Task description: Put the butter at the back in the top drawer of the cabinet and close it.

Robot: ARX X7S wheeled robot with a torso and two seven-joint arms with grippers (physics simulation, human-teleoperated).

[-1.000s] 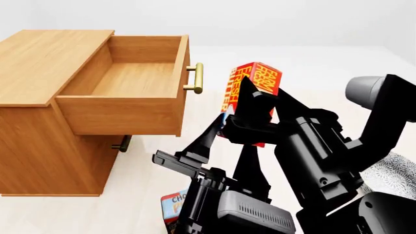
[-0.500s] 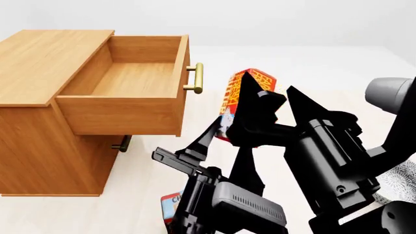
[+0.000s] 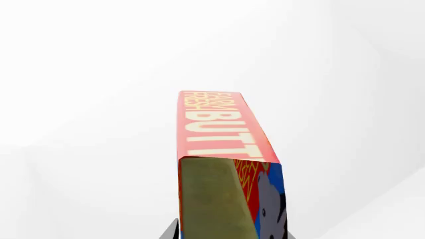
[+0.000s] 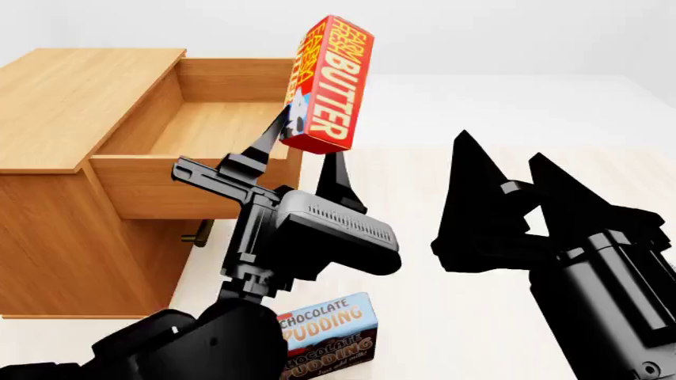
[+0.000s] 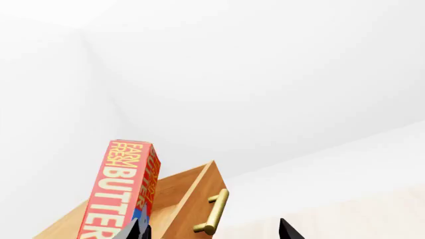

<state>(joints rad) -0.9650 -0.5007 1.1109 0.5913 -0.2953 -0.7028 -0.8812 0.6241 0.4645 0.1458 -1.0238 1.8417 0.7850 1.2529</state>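
The butter point(image 4: 328, 79) is a red-and-orange carton held upright, its lower end pinched in my left gripper point(image 4: 309, 152), which is shut on it. It hangs by the front right corner of the open top drawer point(image 4: 211, 127) of the cabinet point(image 4: 63, 103), above the rim. The left wrist view shows the butter point(image 3: 219, 144) rising out of the left gripper point(image 3: 226, 235). My right gripper point(image 4: 505, 154) stands open and empty to the right, apart from the carton. Its wrist view shows the butter point(image 5: 116, 199), the drawer point(image 5: 189, 199) and its brass handle point(image 5: 214, 214) beyond the right gripper point(image 5: 209, 233).
A chocolate pudding box point(image 4: 328, 336) lies on the floor under my left arm. A lower drawer's handle point(image 4: 196, 233) shows beneath the open drawer. The drawer's inside holds nothing. Pale floor stretches to the right of the cabinet.
The butter has risen and moved left to the drawer's front, carried in my left gripper. The right gripper now stands clear of it, lower and to the right.
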